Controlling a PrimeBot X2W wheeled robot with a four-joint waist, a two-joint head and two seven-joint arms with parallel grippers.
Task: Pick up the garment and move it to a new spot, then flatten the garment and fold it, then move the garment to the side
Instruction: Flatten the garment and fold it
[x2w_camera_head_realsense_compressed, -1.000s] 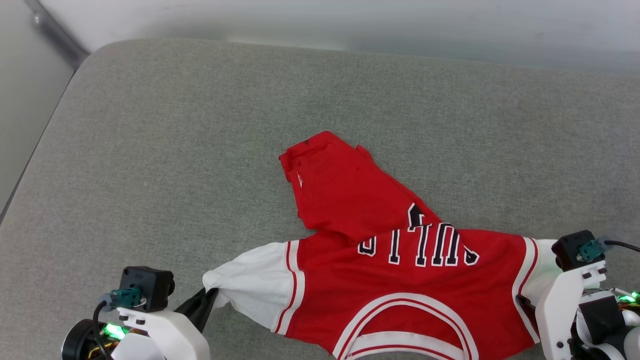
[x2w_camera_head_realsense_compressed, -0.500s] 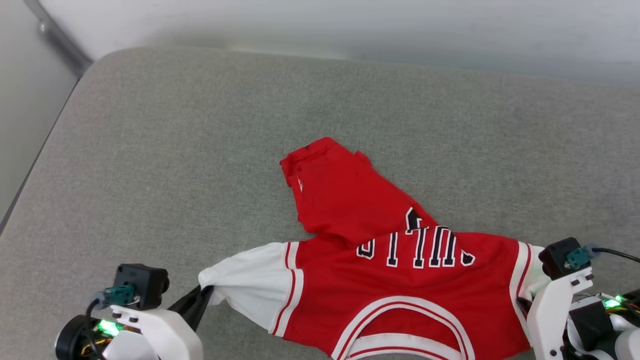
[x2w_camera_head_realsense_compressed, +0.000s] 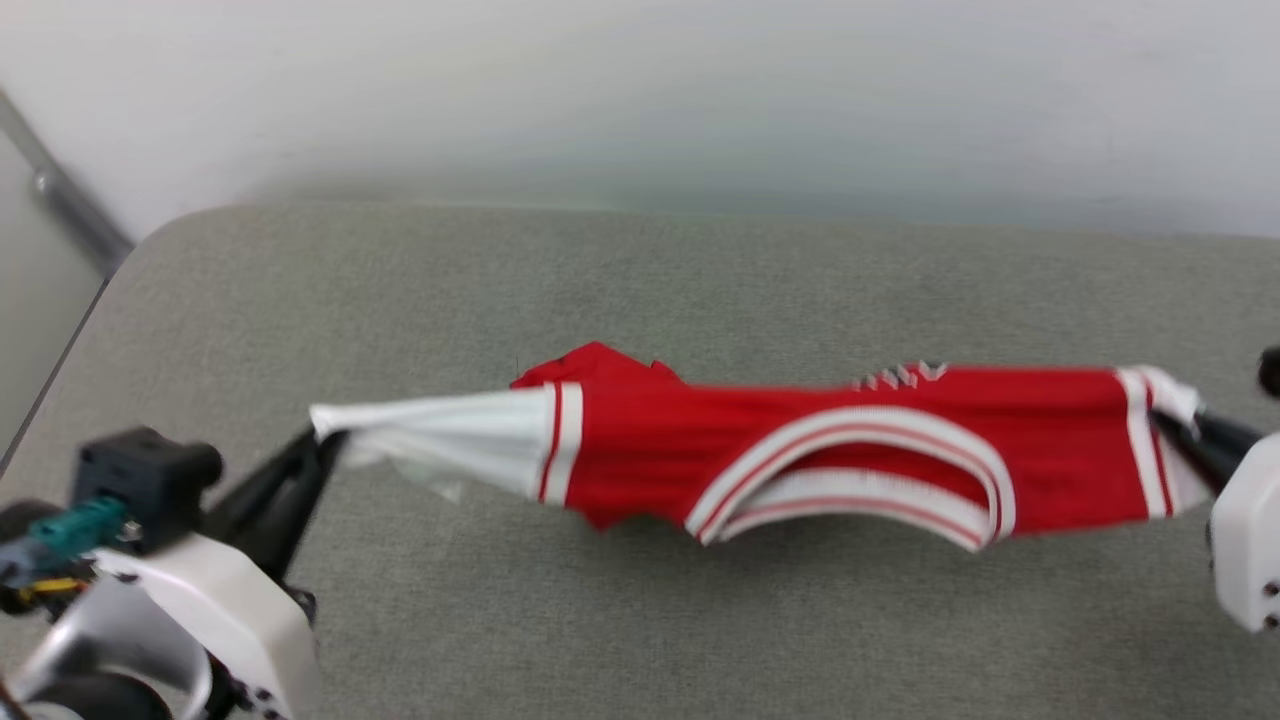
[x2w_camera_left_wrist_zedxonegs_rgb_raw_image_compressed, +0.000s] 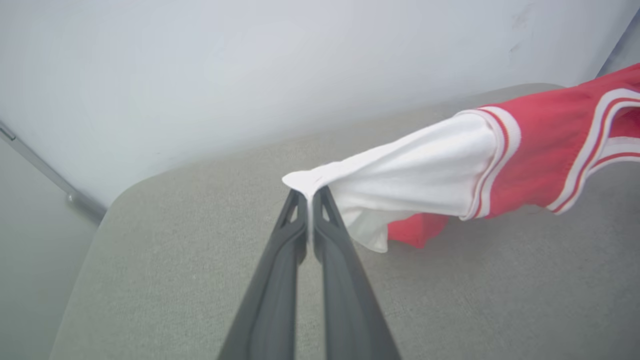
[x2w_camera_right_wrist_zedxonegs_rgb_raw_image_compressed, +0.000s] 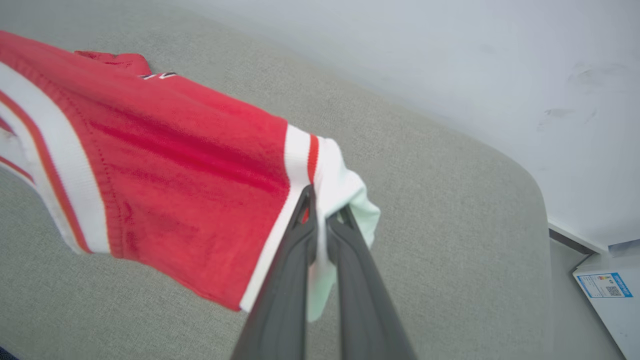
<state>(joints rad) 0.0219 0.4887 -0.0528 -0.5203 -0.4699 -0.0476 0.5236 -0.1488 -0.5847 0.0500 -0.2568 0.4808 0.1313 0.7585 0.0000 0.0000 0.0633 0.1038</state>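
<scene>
Both the left claw (x2w_camera_left_wrist_zedxonegs_rgb_raw_image_compressed: 309, 196) and right claw (x2w_camera_right_wrist_zedxonegs_rgb_raw_image_compressed: 323, 202) pinch tight on the garment (x2w_camera_head_realsense_compressed: 800, 445) by its sleeves.

Chest letters (x2w_camera_head_realsense_compressed: 900, 377) on garment (x2w_camera_head_realsense_compressed: 640, 450) blurred, box sticker (x2w_camera_right_wrist_zedxonegs_rgb_raw_image_compressed: 602, 285) print too small

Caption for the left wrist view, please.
Left gripper, jaws shut on the tip of the garment's white sleeve, holds it stretched above the grey cushion.

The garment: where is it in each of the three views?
Head view: garment stretched across the middle, from left end effector to right end effector.
Left wrist view: garment from centre to upper right.
Right wrist view: garment from left edge to centre.
Shared landmark: the grey cushion below it.
</scene>
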